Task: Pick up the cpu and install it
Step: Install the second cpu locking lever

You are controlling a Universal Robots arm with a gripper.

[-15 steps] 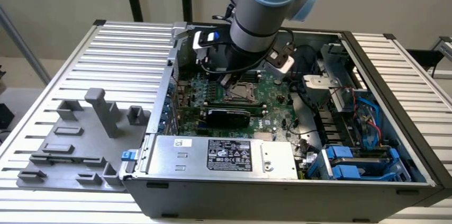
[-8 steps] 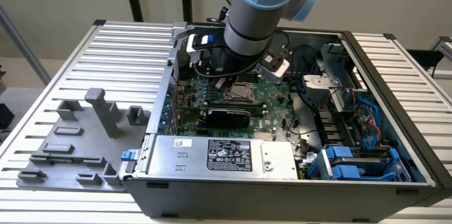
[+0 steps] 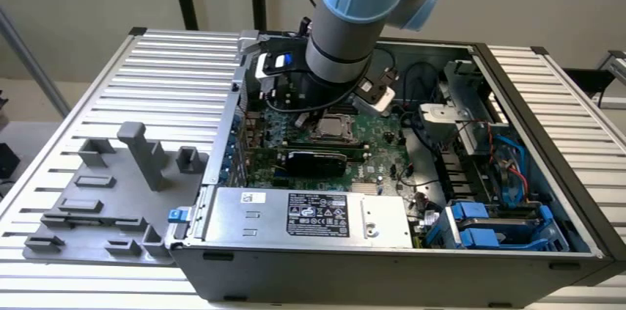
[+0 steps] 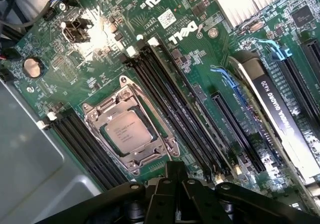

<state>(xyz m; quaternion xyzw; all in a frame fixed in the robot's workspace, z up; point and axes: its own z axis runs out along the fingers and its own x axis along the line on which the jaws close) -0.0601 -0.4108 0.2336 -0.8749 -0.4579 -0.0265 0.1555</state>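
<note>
The cpu (image 4: pixel 129 132), a small square chip with a dull silver top, lies flat inside the metal-framed socket (image 4: pixel 95 115) on the green motherboard (image 4: pixel 100 49). In the exterior view the cpu (image 3: pixel 339 128) sits just below the arm's wrist, inside the open computer case. My gripper (image 4: pixel 175 168) hovers above the board close beside the socket, its black fingers together with nothing between them. In the exterior view the gripper (image 3: pixel 315 105) is mostly hidden behind the blue and grey arm.
Black memory slots (image 4: pixel 175 109) run beside the socket, and a graphics card (image 4: pixel 280 116) lies further along. A grey power supply with a black label (image 3: pixel 313 215) fills the case's front. Blue drive bays (image 3: pixel 479 226) sit at the exterior view's right; a grey fixture (image 3: pixel 108 193) stands at its left.
</note>
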